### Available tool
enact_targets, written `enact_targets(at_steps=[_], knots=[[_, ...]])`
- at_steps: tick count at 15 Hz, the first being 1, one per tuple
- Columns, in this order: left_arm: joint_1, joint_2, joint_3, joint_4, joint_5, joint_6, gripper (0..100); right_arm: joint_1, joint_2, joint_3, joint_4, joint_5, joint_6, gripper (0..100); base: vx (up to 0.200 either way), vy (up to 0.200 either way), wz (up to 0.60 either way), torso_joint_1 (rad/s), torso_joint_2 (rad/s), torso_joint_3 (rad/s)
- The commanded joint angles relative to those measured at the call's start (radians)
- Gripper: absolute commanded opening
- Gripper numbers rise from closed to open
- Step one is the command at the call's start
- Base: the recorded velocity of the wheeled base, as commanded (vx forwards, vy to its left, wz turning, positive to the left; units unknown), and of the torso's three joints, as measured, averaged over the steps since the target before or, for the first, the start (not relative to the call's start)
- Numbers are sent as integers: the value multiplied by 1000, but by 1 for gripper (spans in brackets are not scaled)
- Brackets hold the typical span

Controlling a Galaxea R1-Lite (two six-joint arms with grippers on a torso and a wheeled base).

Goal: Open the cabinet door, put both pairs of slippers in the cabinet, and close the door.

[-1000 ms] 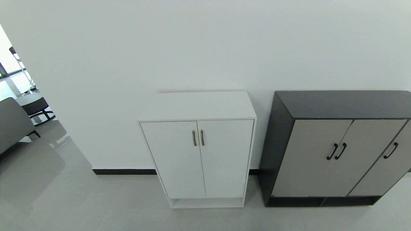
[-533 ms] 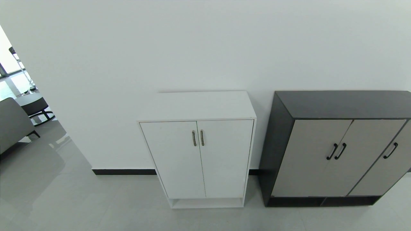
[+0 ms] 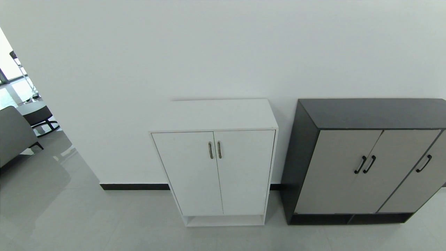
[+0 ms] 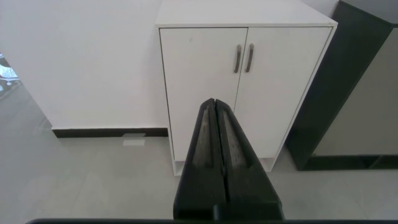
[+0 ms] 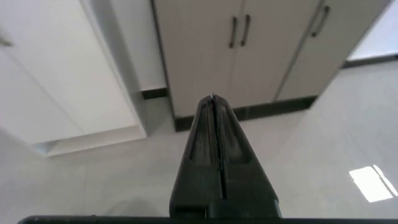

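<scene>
A white two-door cabinet (image 3: 214, 167) stands against the wall, both doors shut, with two metal handles (image 3: 215, 150) side by side at the middle seam and an open slot at its foot. In the left wrist view my left gripper (image 4: 215, 102) is shut and empty, held well back from the white cabinet (image 4: 245, 81) and pointing at its doors. In the right wrist view my right gripper (image 5: 213, 99) is shut and empty, above the floor in front of the dark cabinet (image 5: 249, 50).
A dark cabinet with grey doors and black handles (image 3: 366, 164) stands right of the white one. A grey chair (image 3: 14, 136) and a round table (image 3: 36, 115) are far left. Open grey floor (image 3: 104, 223) lies before both cabinets.
</scene>
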Motion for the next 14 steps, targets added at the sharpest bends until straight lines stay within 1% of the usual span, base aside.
enact_targets(at_steps=[1, 2, 6, 8, 10, 11, 14], knots=[[1, 0, 0, 0, 0, -1, 0, 68, -16, 0, 0, 4, 1, 0, 0, 0, 0, 0, 0, 0], [1, 0, 0, 0, 0, -1, 0, 86, -50, 0, 0, 4, 1, 0, 0, 0, 0, 0, 0, 0], [1, 0, 1, 0, -1, -1, 0, 91, -174, 0, 0, 5, 1, 0, 0, 0, 0, 0, 0, 0], [1, 0, 0, 0, -3, -1, 0, 86, -185, 0, 0, 7, 0, 0, 0, 0, 0, 0, 0, 0], [1, 0, 0, 1, -3, 0, 0, 86, -186, 0, 2, 42, -12, 0, 0, 0, 0, 0, 0, 0], [1, 0, 0, 1, -4, 3, 0, 86, -185, 0, 2, 51, -32, 0, 0, 0, 0, 0, 0, 0], [1, 0, 0, 1, -6, 13, 0, 94, -162, 0, 2, 56, -26, 0, 0, 0, 0, 0, 0, 0]])
